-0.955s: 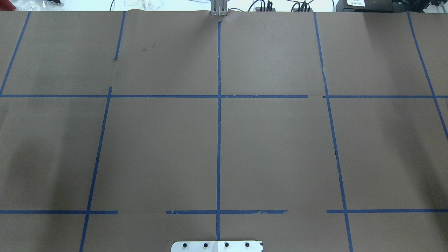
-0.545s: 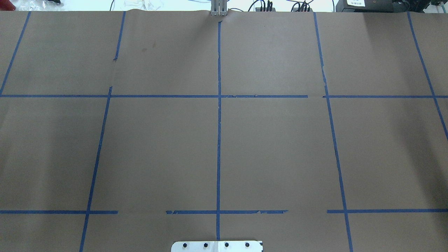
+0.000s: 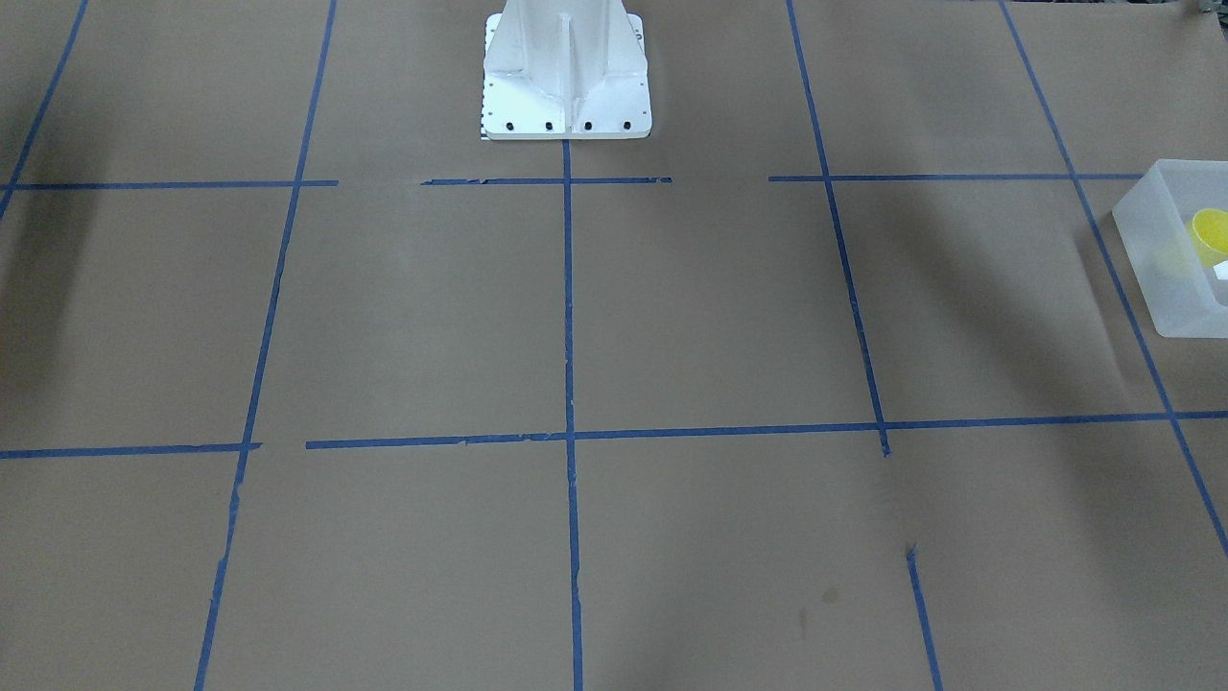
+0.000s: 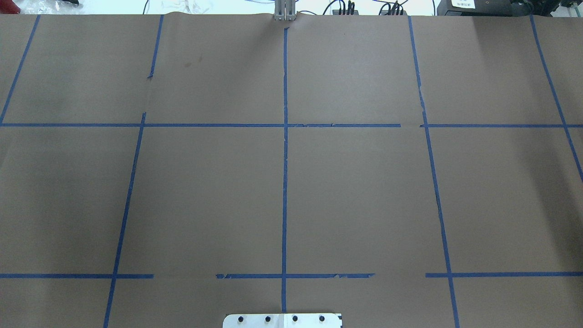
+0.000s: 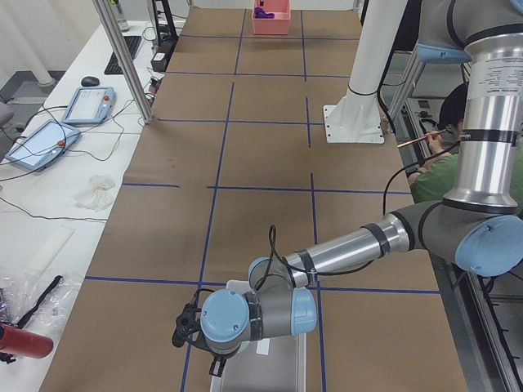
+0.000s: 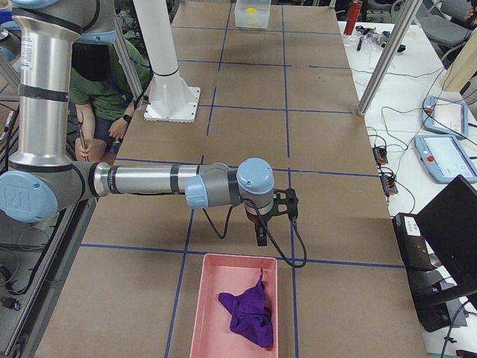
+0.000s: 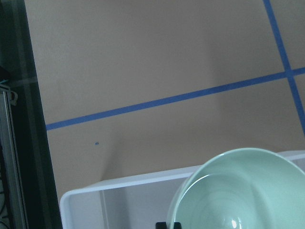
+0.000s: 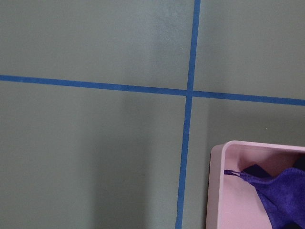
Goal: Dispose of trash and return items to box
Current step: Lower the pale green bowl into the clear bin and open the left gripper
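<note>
The translucent white box sits at the table's end on my left, with the yellow cup inside it. In the left wrist view the pale mint-green bowl fills the lower right, above the box's rim. My left gripper shows only as dark fingertips at the bowl's near rim and looks shut on it. In the exterior left view the left gripper hangs over the box. My right gripper hovers just beyond the pink tray; I cannot tell whether it is open or shut.
A pink tray holding a purple cloth lies at the table's end on my right; its corner shows in the right wrist view. The white post stands at the table's near edge. Blue tape lines cross the brown paper.
In the overhead view nothing on the table has moved. The dark shadow at the left edge has faded.
</note>
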`<action>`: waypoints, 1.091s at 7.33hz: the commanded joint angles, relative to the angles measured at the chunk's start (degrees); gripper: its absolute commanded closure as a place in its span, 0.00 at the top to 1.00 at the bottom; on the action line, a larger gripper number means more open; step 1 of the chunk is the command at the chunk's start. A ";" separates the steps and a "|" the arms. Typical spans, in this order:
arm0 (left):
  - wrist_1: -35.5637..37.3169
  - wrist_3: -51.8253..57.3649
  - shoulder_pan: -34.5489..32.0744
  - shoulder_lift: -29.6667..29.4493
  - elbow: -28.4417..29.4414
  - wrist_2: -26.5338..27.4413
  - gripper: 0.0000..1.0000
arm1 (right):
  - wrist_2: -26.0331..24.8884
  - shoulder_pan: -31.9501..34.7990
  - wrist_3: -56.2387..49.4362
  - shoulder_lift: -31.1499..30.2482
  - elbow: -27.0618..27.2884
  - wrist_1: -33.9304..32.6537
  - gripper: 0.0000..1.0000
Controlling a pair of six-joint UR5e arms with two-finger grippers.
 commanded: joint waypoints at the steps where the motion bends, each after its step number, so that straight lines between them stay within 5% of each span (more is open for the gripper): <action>1: -0.81 0.12 -0.03 2.56 0.29 0.67 0.00 | 0.79 0.52 0.02 -0.16 0.34 0.11 1.00; 2: -1.59 -0.31 -0.03 3.09 0.38 0.93 0.17 | 0.97 0.78 0.02 -0.25 0.43 0.20 1.00; 3: -3.51 -0.57 -0.03 3.53 0.38 2.15 0.99 | 0.97 0.79 0.02 -0.42 0.69 0.29 1.00; 6: -4.41 -0.49 -0.12 3.80 -1.37 2.25 1.00 | 0.88 0.79 0.02 -0.51 1.22 0.20 1.00; 8: -4.32 -0.58 -0.12 4.06 -8.19 2.25 1.00 | 0.88 0.87 0.02 -0.60 1.31 0.29 1.00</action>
